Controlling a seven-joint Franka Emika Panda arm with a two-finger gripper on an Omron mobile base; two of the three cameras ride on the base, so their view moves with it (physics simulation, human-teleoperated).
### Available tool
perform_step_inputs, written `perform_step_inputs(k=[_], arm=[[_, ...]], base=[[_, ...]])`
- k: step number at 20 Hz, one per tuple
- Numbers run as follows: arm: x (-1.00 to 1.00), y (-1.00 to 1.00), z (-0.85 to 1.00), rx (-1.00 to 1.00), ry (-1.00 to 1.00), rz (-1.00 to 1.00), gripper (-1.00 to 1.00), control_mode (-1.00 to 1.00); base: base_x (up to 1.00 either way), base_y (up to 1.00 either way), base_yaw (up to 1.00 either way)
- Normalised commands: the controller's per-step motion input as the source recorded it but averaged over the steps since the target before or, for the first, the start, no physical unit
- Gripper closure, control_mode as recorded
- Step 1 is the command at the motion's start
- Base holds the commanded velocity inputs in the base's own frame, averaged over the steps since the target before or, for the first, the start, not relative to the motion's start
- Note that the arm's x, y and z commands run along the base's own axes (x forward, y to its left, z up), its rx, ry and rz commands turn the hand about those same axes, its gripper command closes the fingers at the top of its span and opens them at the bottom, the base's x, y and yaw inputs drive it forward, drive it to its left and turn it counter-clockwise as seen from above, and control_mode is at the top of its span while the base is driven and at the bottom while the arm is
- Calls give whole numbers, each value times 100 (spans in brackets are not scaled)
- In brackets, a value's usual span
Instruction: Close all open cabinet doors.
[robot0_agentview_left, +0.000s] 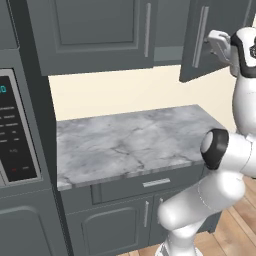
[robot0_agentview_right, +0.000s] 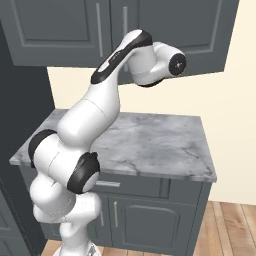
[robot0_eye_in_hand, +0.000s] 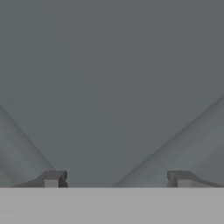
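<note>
The right cabinet door (robot0_agentview_left: 212, 37) stands ajar above the marble counter (robot0_agentview_left: 130, 142); the left door (robot0_agentview_left: 95, 30) sits flush. The gripper (robot0_eye_in_hand: 116, 179) faces the door's grey panel, fingers spread wide, holding nothing.

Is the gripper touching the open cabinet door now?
Cannot tell. In the hand view the gripper faces the open cabinet door closely, fingers spread, but no contact line shows.

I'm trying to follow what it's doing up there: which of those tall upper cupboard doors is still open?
The right-hand cabinet door, beside the gripper. It swings out from the cabinet front, while the left cabinet door lies flush and closed.
</note>
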Motion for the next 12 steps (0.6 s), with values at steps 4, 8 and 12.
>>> perform_step_inputs(k=[4, 8, 12], arm=[[59, 37, 0, 0, 0, 0, -100, -100], [54, 35, 0, 0, 0, 0, -100, -100], [50, 38, 0, 0, 0, 0, -100, -100]], base=[[0, 0, 0], [0, 0, 0], [0, 0, 0]])
